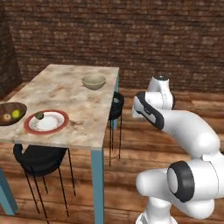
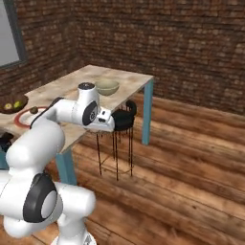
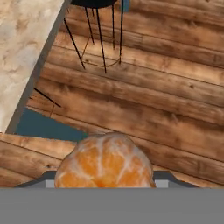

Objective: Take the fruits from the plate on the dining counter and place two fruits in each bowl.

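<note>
The dining counter (image 1: 83,109) carries three things — red-rimmed plate (image 1: 46,121) near, wooden bowl (image 1: 9,113) at its left, pale bowl (image 1: 94,82) far.

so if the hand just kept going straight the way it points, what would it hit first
Probably the wooden floor. The hand, shut on the peeled orange, looks down past the counter edge at bare planks, the stool legs further off. Depth is hard to judge.
</note>
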Robot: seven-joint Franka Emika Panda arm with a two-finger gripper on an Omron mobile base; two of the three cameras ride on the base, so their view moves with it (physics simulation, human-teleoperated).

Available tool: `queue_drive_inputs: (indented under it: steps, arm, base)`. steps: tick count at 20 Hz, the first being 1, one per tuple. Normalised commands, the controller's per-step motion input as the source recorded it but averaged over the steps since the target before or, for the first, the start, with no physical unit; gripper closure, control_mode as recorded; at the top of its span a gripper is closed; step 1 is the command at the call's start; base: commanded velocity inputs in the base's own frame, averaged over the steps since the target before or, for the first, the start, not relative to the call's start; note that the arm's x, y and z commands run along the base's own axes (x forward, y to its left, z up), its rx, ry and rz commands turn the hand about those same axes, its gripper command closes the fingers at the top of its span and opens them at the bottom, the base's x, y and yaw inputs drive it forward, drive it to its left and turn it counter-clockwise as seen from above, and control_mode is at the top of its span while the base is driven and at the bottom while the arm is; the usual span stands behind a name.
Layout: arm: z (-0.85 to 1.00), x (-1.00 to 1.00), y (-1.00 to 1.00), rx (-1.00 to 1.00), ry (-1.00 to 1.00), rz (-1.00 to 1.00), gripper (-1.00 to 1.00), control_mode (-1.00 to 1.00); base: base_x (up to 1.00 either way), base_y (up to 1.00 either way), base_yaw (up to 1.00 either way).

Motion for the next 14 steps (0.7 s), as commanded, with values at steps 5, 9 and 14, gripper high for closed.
queue_drive_inputs:
  steps: [5, 9, 14]
  arm:
    - [0.00, 0.00, 0.00, 0.00, 0.00, 0.00, 1.00, 1.00]
    - [0.00, 0.00, 0.00, 0.00, 0.00, 0.00, 1.00, 1.00]
    - [0.00, 0.00, 0.00, 0.00, 0.00, 0.00, 1.00, 1.00]
  base:
    - [0.00, -0.75, 0.80]
    - [0.00, -0.78, 0.79]
    - [0.00, -0.80, 0.77]
